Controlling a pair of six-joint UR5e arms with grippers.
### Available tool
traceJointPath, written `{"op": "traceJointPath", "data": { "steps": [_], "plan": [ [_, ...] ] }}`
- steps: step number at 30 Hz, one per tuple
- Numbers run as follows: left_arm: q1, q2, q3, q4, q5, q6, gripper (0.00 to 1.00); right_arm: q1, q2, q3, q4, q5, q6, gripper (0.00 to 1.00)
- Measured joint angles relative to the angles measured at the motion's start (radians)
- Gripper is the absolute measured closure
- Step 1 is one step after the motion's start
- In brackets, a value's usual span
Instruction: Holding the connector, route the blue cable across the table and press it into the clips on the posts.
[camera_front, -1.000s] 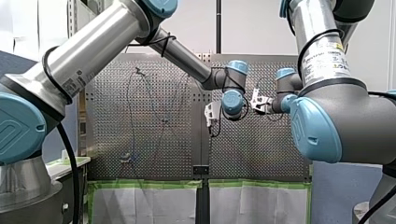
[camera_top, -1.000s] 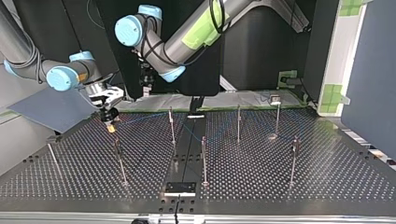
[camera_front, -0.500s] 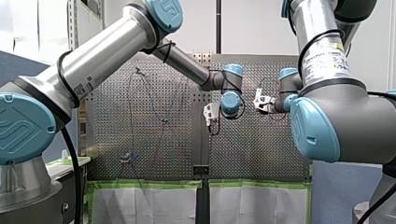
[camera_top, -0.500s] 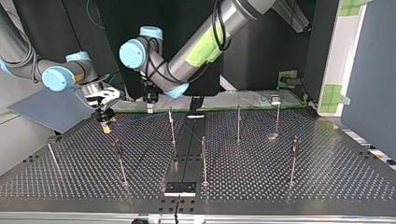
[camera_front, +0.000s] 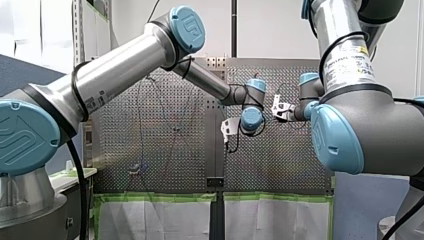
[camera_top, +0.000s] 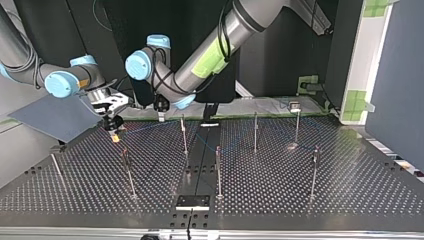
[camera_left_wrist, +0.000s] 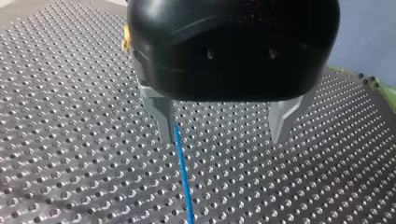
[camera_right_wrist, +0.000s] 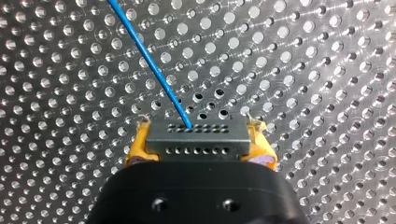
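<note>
The right gripper (camera_right_wrist: 198, 148) is found closed on the connector (camera_right_wrist: 196, 138). The grey, hole-rowed block is clamped crosswise between the yellow pads (camera_right_wrist: 138, 149). The blue cable (camera_right_wrist: 149, 65) is seen leaving the connector's front face near its middle. It runs ahead of the jaws and slants off to one side over the perforated table (camera_right_wrist: 317, 70).

The left gripper (camera_left_wrist: 224, 128) is noted with its metal fingers (camera_left_wrist: 161, 116) spread wide and nothing gripped. The cable (camera_left_wrist: 183, 182) lies inside the gap, not centred but close against the inner side of one finger. Contact with that finger cannot be told. From there it is carried on past the fingertips, above the table.

In the top view the right gripper (camera_top: 114, 124) is held low over the table, with the left gripper (camera_top: 160, 106) near it. A faint blue line is traced from the right jaws, under the left gripper, toward the nearest of the posts (camera_top: 184, 135). Whether it is seated in a clip cannot be told.
</note>
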Motion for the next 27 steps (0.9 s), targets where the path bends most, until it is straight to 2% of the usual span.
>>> {"op": "traceJointPath", "data": {
  "steps": [7, 15, 22, 27],
  "plan": [
    [0.006, -0.031, 0.067, 0.003, 0.000, 0.000, 0.01, 0.001, 0.000, 0.000, -0.001, -0.001, -0.001, 1.00],
    [0.020, -0.036, 0.138, 0.015, 0.002, 0.000, 0.01, 0.002, 0.000, 0.000, -0.002, -0.004, 0.000, 1.00],
    [0.018, -0.088, 0.210, -0.031, 0.007, 0.001, 0.01, 0.000, 0.000, 0.000, -0.003, -0.018, 0.003, 1.00],
    [0.019, -0.112, 0.234, -0.058, -0.002, 0.000, 0.01, 0.000, 0.000, 0.000, -0.003, -0.020, 0.003, 1.00]
  ]
}}
